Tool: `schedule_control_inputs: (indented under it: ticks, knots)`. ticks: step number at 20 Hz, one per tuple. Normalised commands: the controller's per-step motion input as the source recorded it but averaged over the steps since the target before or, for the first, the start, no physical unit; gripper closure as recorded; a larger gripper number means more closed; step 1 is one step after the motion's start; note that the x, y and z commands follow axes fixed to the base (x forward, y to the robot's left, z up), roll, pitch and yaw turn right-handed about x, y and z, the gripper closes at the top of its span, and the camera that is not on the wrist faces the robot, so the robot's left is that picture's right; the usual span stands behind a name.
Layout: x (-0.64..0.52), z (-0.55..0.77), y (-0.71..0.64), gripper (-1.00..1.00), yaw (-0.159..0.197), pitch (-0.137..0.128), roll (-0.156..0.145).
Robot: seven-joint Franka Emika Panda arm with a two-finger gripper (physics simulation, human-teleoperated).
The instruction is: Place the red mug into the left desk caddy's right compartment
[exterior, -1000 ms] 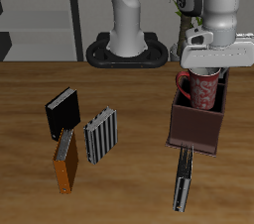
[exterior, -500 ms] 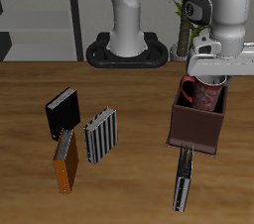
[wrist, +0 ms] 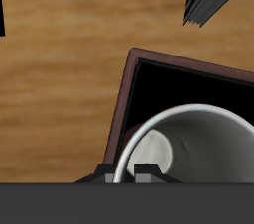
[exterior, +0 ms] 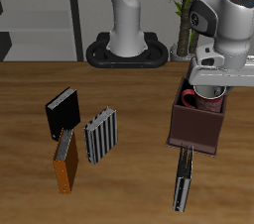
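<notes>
Red mug (exterior: 198, 97) sits low inside the left desk caddy (exterior: 195, 124), only its rim and upper wall showing above the caddy's front edge, upright, mouth up. It's down in the caddy's dark-walled section at the front; I judge that to be the right compartment, though the exterior view doesn't show the dividers. Wrist view looks straight down into the mug's white interior (wrist: 189, 149), caddy rim (wrist: 127, 99) just beside it, so the mug is well within the walls.

Hand (exterior: 207, 86) is right over the mug, fingers pointing down, wrist roughly vertical, arm body bent in over the caddy from behind. Fingers seem to straddle the mug rim, but grasping or released — cannot tell; fingertips are hidden by the housing and the caddy wall.

Mug held upright so it drops clean between the straight walls. Placement looks nearly done; what's left, by my read, is letting go and a straight lift.

Elsewhere on the surface (exterior: 129, 183): black book (exterior: 62, 112), orange-brown book (exterior: 65, 159), striped grey book (exterior: 100, 135), dark flat item (exterior: 183, 178) in front of the caddy.
</notes>
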Motion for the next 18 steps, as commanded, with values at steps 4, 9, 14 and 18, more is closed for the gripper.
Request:
schedule_control_inputs:
  ticks: [4, 9, 14, 18]
  knots:
    - [0.01, -0.13, -0.02, -1.00, -0.018, 0.062, 0.037]
    - [0.02, -0.01, -0.07, -1.00, -0.019, 0.009, -0.004]
    - [0.00, 0.10, -0.03, -1.00, 0.001, -0.020, -0.007]
    - [-0.10, 0.20, -0.08, -1.00, -0.007, -0.041, 0.003]
